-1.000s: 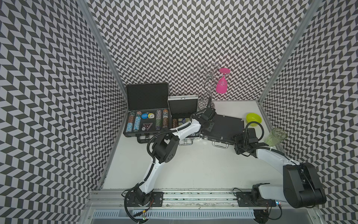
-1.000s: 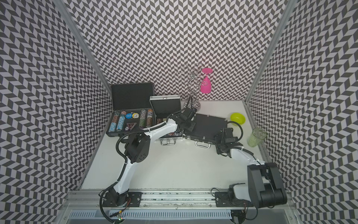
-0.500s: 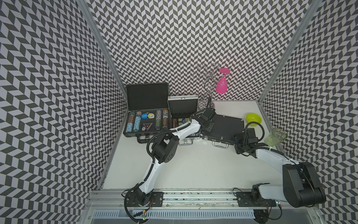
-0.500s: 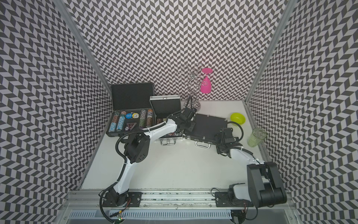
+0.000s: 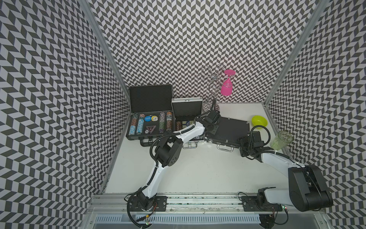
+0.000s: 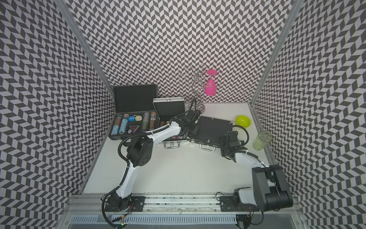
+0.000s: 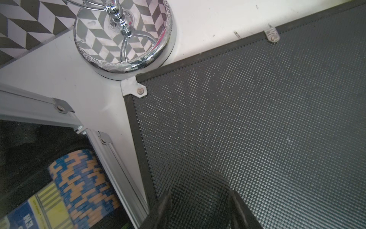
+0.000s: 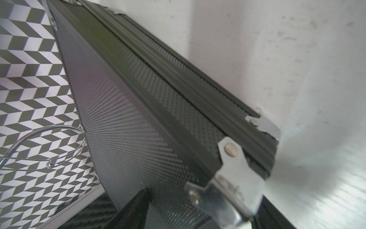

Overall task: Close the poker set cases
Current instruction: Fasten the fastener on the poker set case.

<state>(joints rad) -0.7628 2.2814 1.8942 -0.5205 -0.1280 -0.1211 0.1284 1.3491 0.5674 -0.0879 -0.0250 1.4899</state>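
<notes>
Though the closed black case (image 5: 229, 130) lies flat toward the right back of the table (image 5: 198, 170), you can see in both top views that the large black case (image 5: 150, 99) in the left back corner and the small silver case (image 5: 187, 109) just beside it stand with lids raised. Your left gripper (image 5: 213, 125) hangs over the closed case's back left corner, and your right gripper (image 5: 244, 142) sits at its front right corner.

From your left wrist, two dark fingers (image 7: 162, 210) stand parted above the dimpled lid with nothing between them, so that claw is released. Ahead lie the lid's riveted corner, the chrome stand base (image 7: 124, 39) just beside it, and blue-and-orange chips (image 7: 83, 178) inside the silver case.

From your right wrist, the lid lies down on its base, and the claw straddles the corner by a chrome corner plate (image 8: 229, 158). You cannot tell whether it pinches the case.
</notes>
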